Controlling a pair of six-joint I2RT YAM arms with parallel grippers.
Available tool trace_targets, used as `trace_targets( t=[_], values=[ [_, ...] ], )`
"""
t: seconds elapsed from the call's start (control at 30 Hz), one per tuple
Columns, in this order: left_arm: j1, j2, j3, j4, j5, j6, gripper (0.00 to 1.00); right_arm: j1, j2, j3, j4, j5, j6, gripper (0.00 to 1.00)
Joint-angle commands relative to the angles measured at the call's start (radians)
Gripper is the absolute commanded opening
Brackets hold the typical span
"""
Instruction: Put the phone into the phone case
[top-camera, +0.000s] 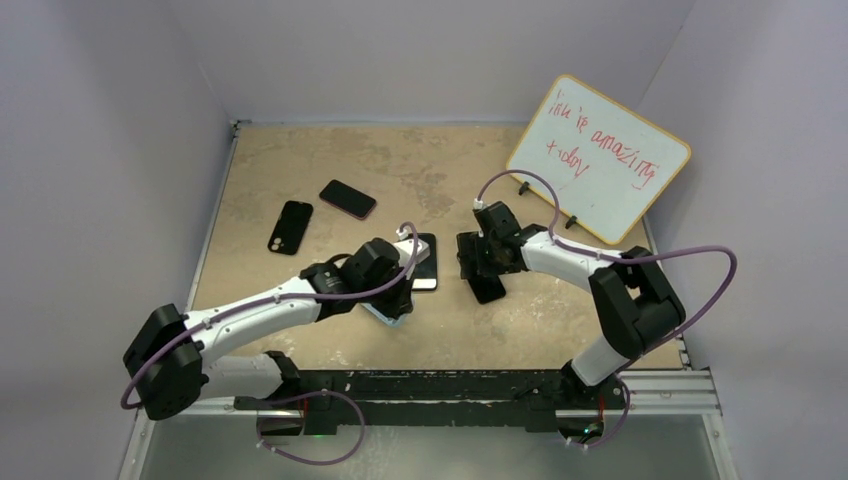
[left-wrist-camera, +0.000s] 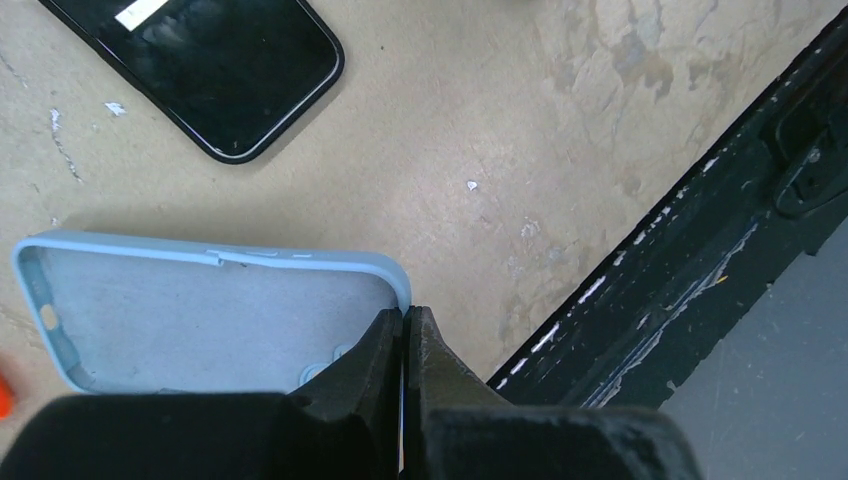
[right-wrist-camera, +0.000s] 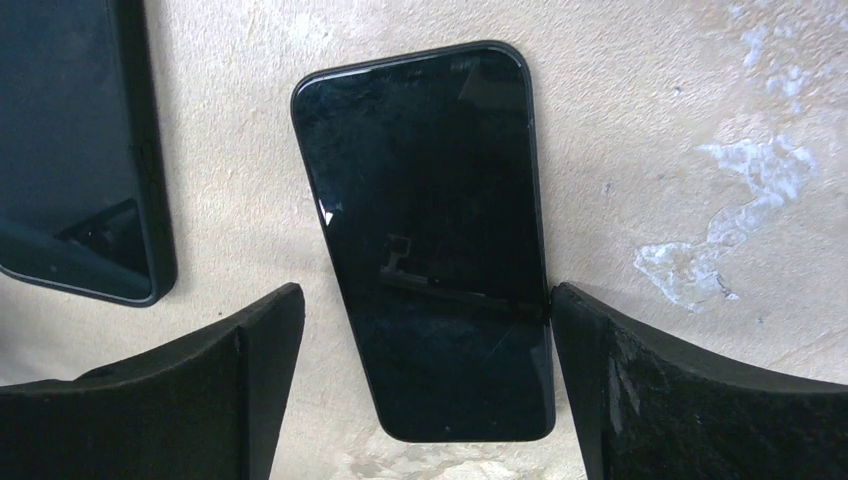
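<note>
A light blue phone case (left-wrist-camera: 200, 320) lies open side up, tilted, in the left wrist view. My left gripper (left-wrist-camera: 405, 315) is shut on its rim at one corner. In the top view the case (top-camera: 388, 313) shows just under my left gripper (top-camera: 392, 292). A black phone (right-wrist-camera: 430, 240) lies screen up on the table between the open fingers of my right gripper (right-wrist-camera: 425, 305). The right finger (right-wrist-camera: 600, 350) touches the phone's edge and the left finger stands apart from it. In the top view this phone (top-camera: 489, 290) pokes out below my right gripper (top-camera: 481, 264).
A second dark phone (top-camera: 425, 262) lies between the two grippers; it also shows in the left wrist view (left-wrist-camera: 220, 70) and the right wrist view (right-wrist-camera: 70, 150). A black case (top-camera: 290, 227) and another phone (top-camera: 348, 198) lie at back left. A whiteboard (top-camera: 598, 158) leans at back right. The black base rail (left-wrist-camera: 700, 250) is close.
</note>
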Motion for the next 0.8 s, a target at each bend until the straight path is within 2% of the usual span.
trace_targets(
  t=[0.0,0.27,0.47,0.6,0.77],
  values=[
    [-0.033,0.03,-0.003,0.06,-0.045,-0.001,0.0,-0.001,0.021,0.027,-0.024,0.067,-0.032,0.9],
    [-0.07,0.093,-0.039,0.124,-0.026,-0.005,0.0,0.005,0.027,0.031,-0.035,0.086,-0.032,0.8],
    [-0.091,0.118,-0.053,0.163,-0.003,0.002,0.0,0.049,0.052,0.031,-0.048,0.094,-0.042,0.87],
    [-0.104,0.11,-0.083,0.221,0.02,0.017,0.0,0.055,0.057,0.024,-0.058,0.088,-0.045,0.87],
    [-0.11,0.109,-0.101,0.249,0.025,0.019,0.06,0.061,0.077,0.027,-0.077,0.119,-0.052,0.84]
  ],
)
